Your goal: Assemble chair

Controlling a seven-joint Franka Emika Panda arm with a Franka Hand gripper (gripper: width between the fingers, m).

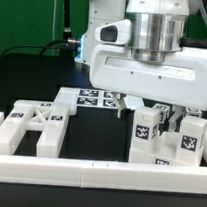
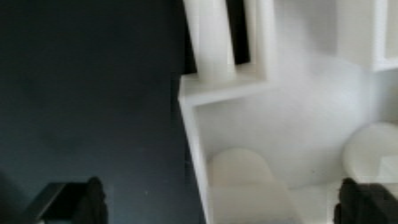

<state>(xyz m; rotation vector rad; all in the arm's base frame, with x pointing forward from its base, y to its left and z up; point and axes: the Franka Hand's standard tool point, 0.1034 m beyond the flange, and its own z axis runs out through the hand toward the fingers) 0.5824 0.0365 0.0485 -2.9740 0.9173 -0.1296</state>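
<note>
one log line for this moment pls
gripper open | over white part | nothing held | frame at exterior view's left | blocks at exterior view's right

frame part: the exterior view's left, behind the border rail
blocky parts: the exterior view's right, behind that rail
marker board: between them, farther back
</note>
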